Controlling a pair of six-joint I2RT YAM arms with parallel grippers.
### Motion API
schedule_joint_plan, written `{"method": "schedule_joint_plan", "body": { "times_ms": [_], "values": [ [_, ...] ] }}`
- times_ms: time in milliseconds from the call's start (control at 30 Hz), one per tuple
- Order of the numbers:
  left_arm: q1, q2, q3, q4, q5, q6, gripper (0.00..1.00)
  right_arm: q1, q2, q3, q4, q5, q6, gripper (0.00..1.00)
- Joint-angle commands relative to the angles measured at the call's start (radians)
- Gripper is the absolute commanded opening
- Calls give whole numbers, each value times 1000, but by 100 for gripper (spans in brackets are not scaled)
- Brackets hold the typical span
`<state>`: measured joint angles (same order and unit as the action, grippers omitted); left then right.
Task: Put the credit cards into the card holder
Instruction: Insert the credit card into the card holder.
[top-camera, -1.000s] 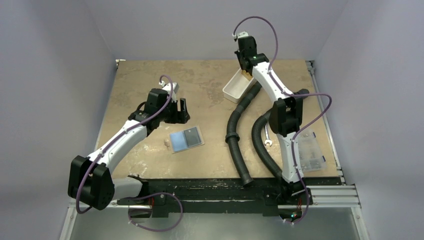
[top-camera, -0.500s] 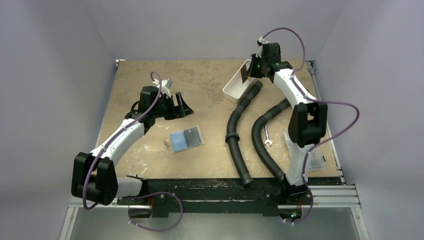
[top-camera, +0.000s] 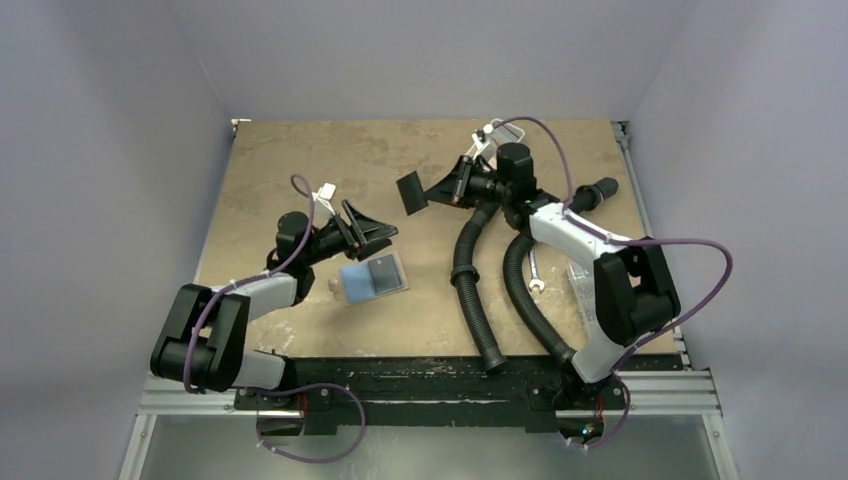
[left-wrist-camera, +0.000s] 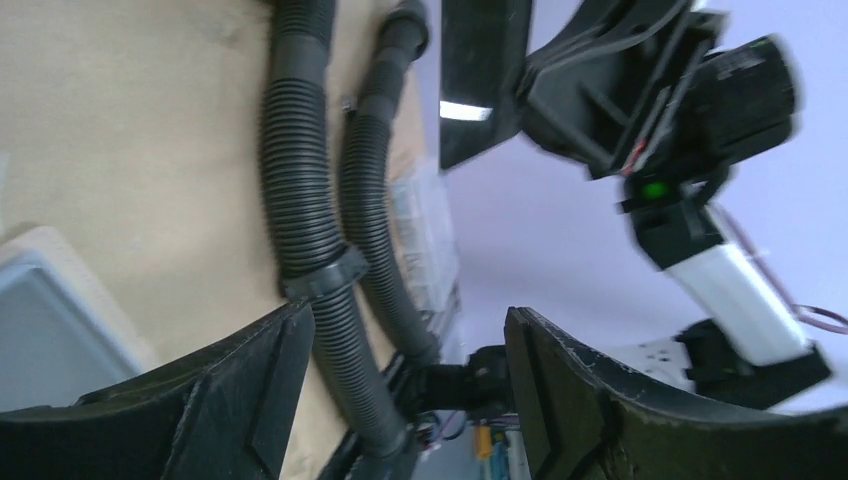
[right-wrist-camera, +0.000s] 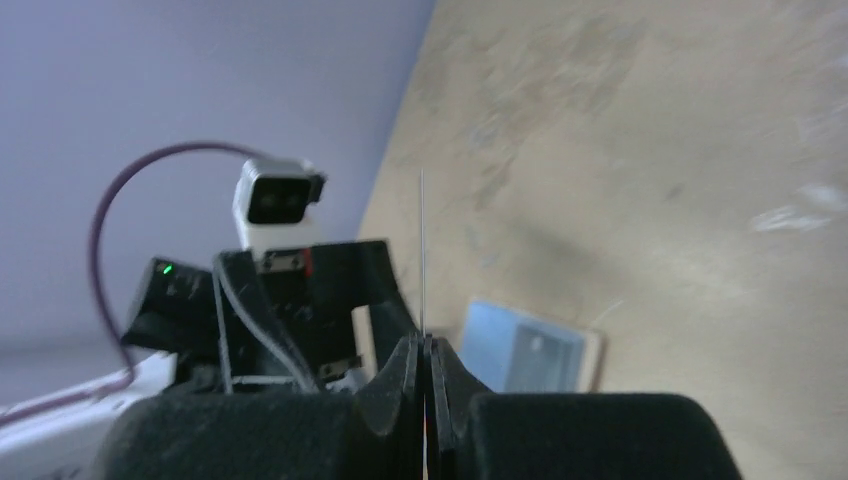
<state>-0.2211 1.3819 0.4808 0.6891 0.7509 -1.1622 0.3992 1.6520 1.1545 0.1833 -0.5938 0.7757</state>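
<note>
The card holder (top-camera: 373, 277) lies open on the table, left of centre, pale rim around it. A light blue card (top-camera: 356, 282) covers its left half; the right half looks dark grey. My right gripper (top-camera: 440, 190) is shut on the black card (top-camera: 411, 192) and holds it in the air behind and right of the holder. In the right wrist view the card (right-wrist-camera: 422, 250) stands edge-on above the closed fingertips (right-wrist-camera: 412, 352), with the holder (right-wrist-camera: 528, 350) beyond. My left gripper (top-camera: 377, 231) is open and empty, just behind the holder. The orange-tan card is out of view.
Two black corrugated hoses (top-camera: 470, 270) run from centre to the front edge. A wrench (top-camera: 537, 276) lies between the hoses and my right arm. A clear compartment box (top-camera: 588, 285) sits partly under my right arm. A small tan piece (top-camera: 331, 287) lies left of the holder.
My right arm swung from the back right towards the centre, carrying the black card. My left arm moved a little to the right, its open gripper now nearer the holder.
</note>
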Motion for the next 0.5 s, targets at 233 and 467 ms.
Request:
{"method": "schedule_joint_plan", "body": {
  "times_ms": [233, 467],
  "values": [
    [5, 89, -157, 857, -66, -446, 65, 99, 61, -142, 629, -163, 430, 0],
    [5, 43, -149, 725, -128, -379, 58, 124, 74, -192, 729, -165, 491, 0]
  ]
}}
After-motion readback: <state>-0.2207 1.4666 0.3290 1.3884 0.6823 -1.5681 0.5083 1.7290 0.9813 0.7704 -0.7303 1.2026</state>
